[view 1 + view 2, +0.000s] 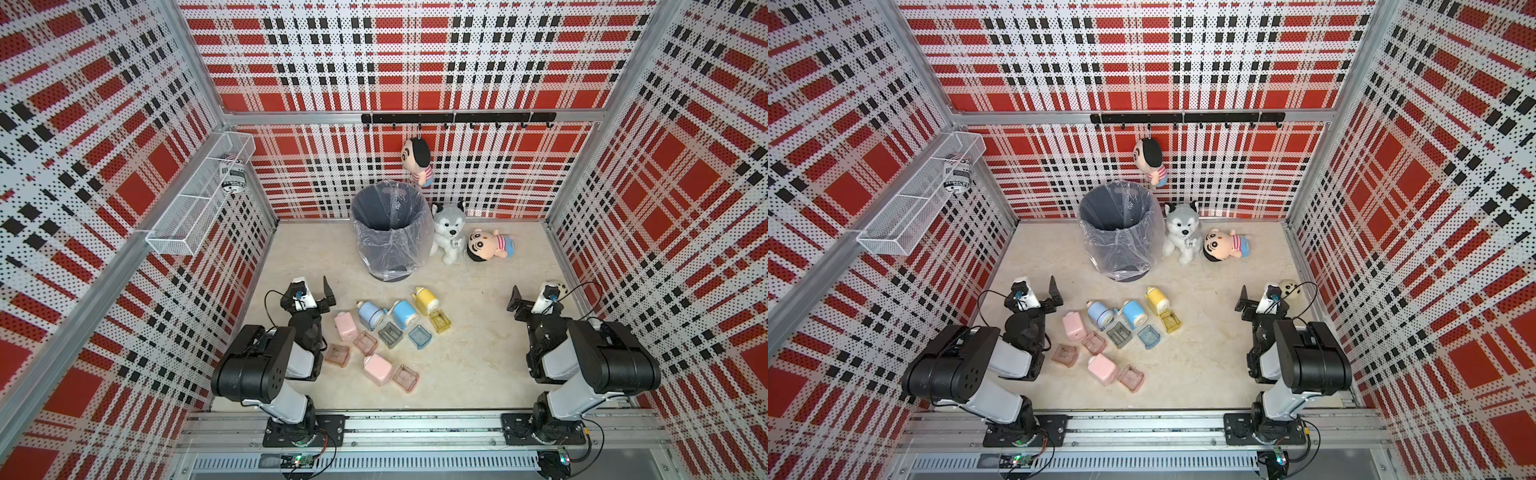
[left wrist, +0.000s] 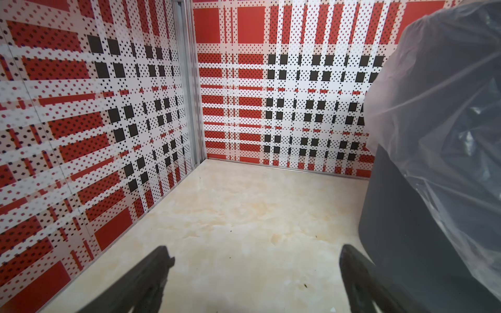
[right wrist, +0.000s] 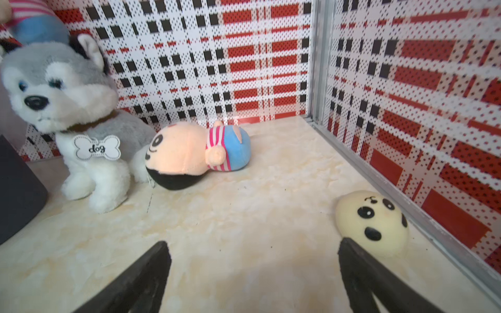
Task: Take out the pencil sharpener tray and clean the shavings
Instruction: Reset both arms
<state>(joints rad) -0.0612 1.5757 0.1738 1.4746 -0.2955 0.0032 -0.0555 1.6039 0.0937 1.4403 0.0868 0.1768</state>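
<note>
Six loose trays (image 1: 1119, 333) and five pencil sharpeners (image 1: 1133, 313) lie together on the desk (image 1: 478, 357) in front of the bin (image 1: 374, 245), on its side toward the arm bases. Nearest to the bin is the yellow sharpener (image 1: 425, 300), with the yellow tray (image 1: 440, 321) touching it. Next to it come two blue sharpeners (image 1: 371, 315) and then two pink sharpeners (image 1: 345, 325), one of which lies farther from the bin. The grey tray (image 1: 390, 334), the blue tray (image 1: 419, 336) and three pink trays (image 1: 365, 343) lie among them, all pulled out. If shavings are inside them is too small to tell. The bin stands upright and is lined with a clear plastic bag (image 2: 439, 108) that hangs over its rim. The left fingers (image 2: 151, 273) are spread wide and hold nothing; they point at bare desk just beside the bin, on its left. The right fingers (image 3: 146, 273) are also spread wide and empty, well apart from the bin on its right, and a panda ball (image 3: 371, 222) lies just beside one of them. A husky toy (image 1: 449, 237) sits just beside the bin on the right, and a doll (image 1: 488, 246) lies beyond it. Another doll (image 1: 417, 160) hangs on the wall behind the bin.
</note>
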